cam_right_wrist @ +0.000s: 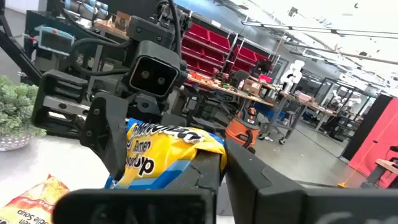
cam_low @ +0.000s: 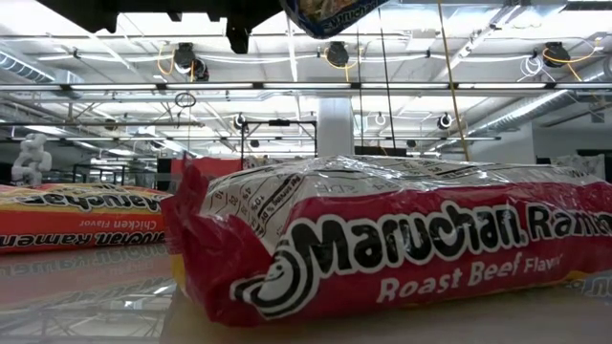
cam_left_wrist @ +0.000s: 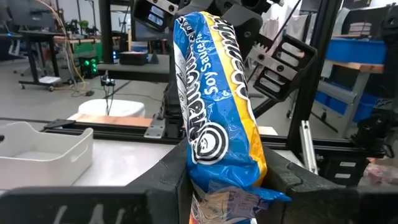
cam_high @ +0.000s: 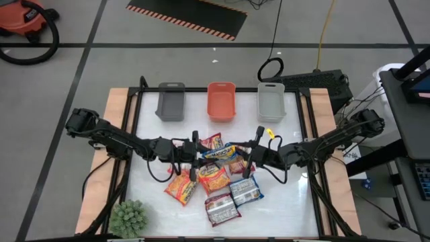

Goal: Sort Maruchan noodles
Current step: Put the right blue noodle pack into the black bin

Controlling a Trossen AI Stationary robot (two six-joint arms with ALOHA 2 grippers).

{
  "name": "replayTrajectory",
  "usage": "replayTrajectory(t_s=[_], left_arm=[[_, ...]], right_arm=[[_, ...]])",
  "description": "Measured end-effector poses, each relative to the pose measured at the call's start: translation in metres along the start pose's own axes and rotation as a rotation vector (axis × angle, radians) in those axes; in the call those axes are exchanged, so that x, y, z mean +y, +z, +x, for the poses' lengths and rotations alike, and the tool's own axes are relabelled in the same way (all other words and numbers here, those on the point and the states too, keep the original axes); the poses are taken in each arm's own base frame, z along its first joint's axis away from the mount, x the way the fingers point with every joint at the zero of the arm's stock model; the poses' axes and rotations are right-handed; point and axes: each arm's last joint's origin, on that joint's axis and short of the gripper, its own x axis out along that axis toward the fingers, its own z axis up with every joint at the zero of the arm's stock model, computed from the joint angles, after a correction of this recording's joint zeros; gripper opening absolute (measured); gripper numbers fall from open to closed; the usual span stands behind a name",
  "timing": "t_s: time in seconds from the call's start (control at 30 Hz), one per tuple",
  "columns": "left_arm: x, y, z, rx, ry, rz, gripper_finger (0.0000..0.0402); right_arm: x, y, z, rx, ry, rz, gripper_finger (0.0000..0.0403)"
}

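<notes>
1. A blue-yellow packet (cam_high: pixel 220 153) is held aloft mid-table, clamped by the left gripper (cam_high: pixel 195 154) and the right gripper (cam_high: pixel 250 154).
2. One grip is best released before transfer, so tearing is avoided.
3. Remaining packets (cam_high: pixel 213 183) lie below.

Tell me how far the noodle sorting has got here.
Nothing looks sorted yet: the dark grey bin, orange bin and light grey bin hold no packets. In hand: the left gripper and right gripper both grip one blue-yellow packet above the table. Left: the pile of packets on the table.
</notes>
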Motion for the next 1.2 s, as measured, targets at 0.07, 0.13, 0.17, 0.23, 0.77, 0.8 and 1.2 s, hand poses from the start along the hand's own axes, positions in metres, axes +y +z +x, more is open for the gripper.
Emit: replayTrajectory(t_s=[0.07,0.13,0.17,0.23,0.77,0.8,1.2], left_arm=[[0.0,0.0,0.0,0.0,0.001,0.017,0.0116],[0.0,0.0,0.0,0.0,0.002,0.024,0.0114],[0.0,0.0,0.0,0.0,0.002,0.026,0.0114],[0.0,0.0,0.0,0.001,0.001,0.027,0.0114],[0.014,0.026,-0.032,0.124,0.243,0.133,0.0114],[0.016,0.029,-0.036,0.14,0.282,0.141,0.0114],[0.072,0.055,-0.084,0.235,0.654,0.104,0.0114]], right_arm=[[0.0,0.0,0.0,0.005,-0.014,-0.002,0.003],[0.0,0.0,-0.001,0.017,-0.044,-0.012,0.0044],[0.0,0.0,-0.002,0.025,-0.061,-0.021,0.0051],[0.001,0.0,-0.004,0.043,-0.103,-0.043,0.0063],[-0.003,0.022,-0.049,0.241,-0.483,-0.203,0.012],[-0.003,0.022,-0.05,0.253,-0.495,-0.214,0.012],[0.0,0.023,-0.055,0.271,-0.505,-0.237,0.0121]])
